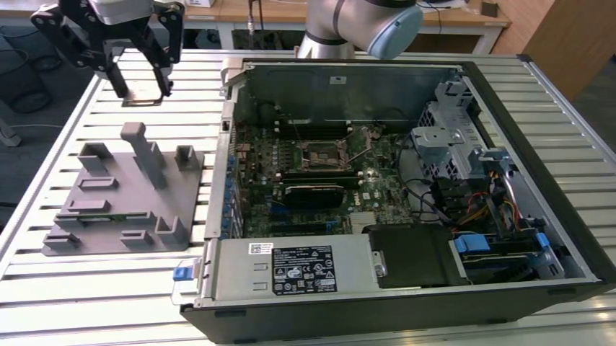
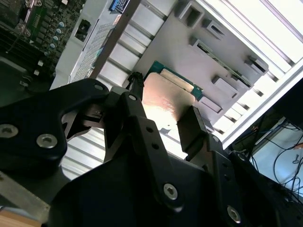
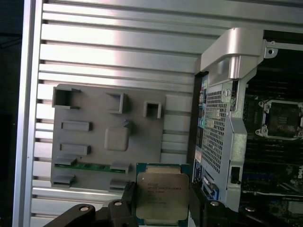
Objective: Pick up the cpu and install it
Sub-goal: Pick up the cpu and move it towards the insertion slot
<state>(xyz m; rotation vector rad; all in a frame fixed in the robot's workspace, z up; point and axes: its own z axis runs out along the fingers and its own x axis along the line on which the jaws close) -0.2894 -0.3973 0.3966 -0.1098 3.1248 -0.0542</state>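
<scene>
The cpu is a small square chip with a silvery metal top on a green board, and my gripper is shut on its two opposite edges. In the exterior view the gripper hangs high over the table at the exterior view's upper left, carrying the cpu above the grey plastic fixture. The second wrist view has the cpu between the black fingers. The dark socket with its metal frame sits on the motherboard inside the open computer case, well to the exterior view's right of the gripper.
A long green memory stick lies in a slot of the fixture. The case's metal wall stands between the fixture and the motherboard socket. The slatted metal table runs under everything. The arm's base rises behind the case.
</scene>
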